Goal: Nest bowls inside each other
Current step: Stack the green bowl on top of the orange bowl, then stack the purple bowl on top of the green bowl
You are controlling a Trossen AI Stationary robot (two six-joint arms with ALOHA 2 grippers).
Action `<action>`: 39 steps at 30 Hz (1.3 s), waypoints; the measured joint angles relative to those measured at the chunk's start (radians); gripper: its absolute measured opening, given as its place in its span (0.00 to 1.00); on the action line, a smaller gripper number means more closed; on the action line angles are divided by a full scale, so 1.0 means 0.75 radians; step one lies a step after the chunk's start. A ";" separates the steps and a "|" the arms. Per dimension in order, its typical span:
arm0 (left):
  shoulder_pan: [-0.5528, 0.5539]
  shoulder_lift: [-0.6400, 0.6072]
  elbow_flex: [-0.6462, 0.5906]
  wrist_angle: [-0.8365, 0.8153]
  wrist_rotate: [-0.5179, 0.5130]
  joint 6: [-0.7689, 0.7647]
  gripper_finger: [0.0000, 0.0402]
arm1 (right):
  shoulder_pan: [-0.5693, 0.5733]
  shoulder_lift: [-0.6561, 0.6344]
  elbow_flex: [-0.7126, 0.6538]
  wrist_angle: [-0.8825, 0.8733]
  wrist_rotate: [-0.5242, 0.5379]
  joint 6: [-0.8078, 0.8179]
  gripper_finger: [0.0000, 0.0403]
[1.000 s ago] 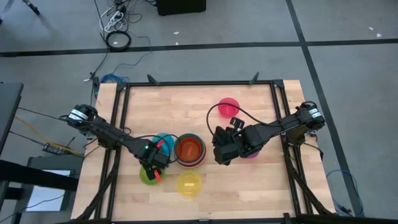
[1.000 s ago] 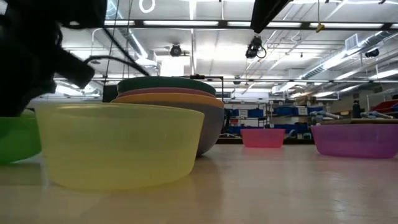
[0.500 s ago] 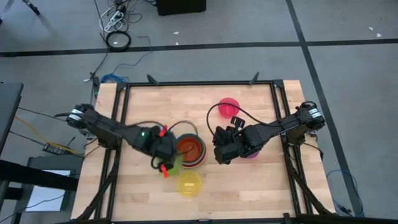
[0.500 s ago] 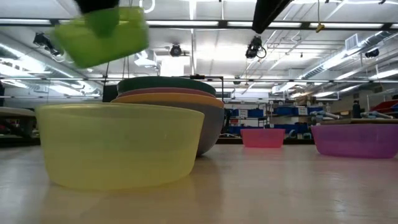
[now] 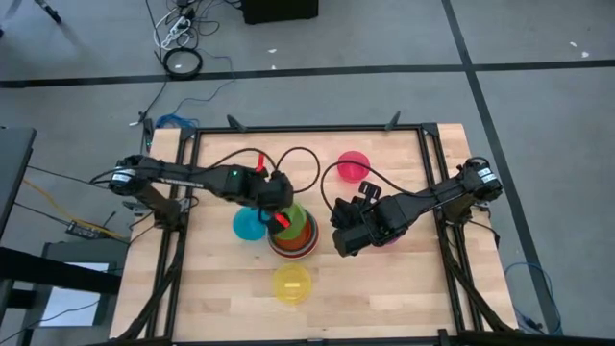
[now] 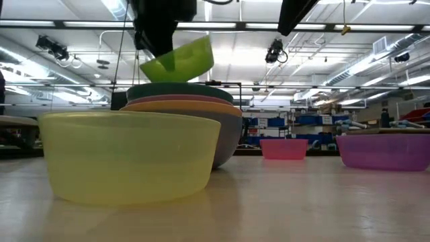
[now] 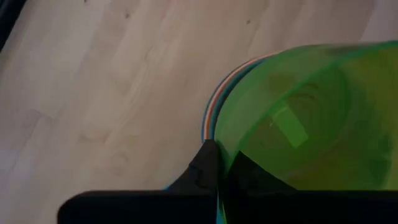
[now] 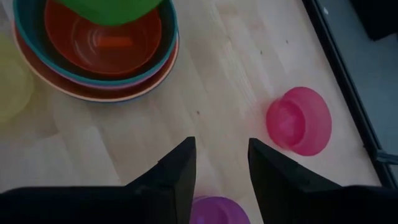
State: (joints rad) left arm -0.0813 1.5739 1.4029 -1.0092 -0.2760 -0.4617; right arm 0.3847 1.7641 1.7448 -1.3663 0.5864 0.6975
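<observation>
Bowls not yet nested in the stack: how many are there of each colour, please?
Green bowl: 1
Yellow bowl: 1
Blue bowl: 1
Pink bowl: 1
Purple bowl: 1
Total: 5

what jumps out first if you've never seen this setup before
The green bowl catches the eye first: the left hand holds it by the rim, tilted in the air above the stack of nested bowls at the middle of the table. Next is the big yellow bowl at the front edge, with the right hand open above bare wood near the purple bowl.
</observation>
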 joint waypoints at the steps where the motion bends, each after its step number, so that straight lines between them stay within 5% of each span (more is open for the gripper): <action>1: 0.004 0.007 0.000 0.000 0.002 0.009 0.02 | 0.001 0.000 0.000 -0.001 0.000 0.000 0.33; 7: 0.003 0.053 -0.001 0.021 0.075 0.017 0.06 | 0.001 0.000 0.000 -0.010 0.000 0.016 0.32; 23: 0.004 0.052 -0.001 0.024 0.187 -0.003 0.40 | 0.001 0.000 0.000 -0.068 -0.006 0.080 0.34; 32: -0.009 0.052 -0.001 -0.138 0.187 -0.024 0.44 | 0.001 -0.001 -0.016 -0.289 0.011 0.304 0.33; 39: -0.104 0.052 -0.001 -0.438 0.118 -0.084 0.44 | 0.001 -0.071 -0.280 -0.287 -0.286 0.489 0.35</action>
State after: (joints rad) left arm -0.1595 1.6127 1.4025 -1.3378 -0.1874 -0.5251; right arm 0.3851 1.7111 1.5346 -1.5818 0.3719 1.0645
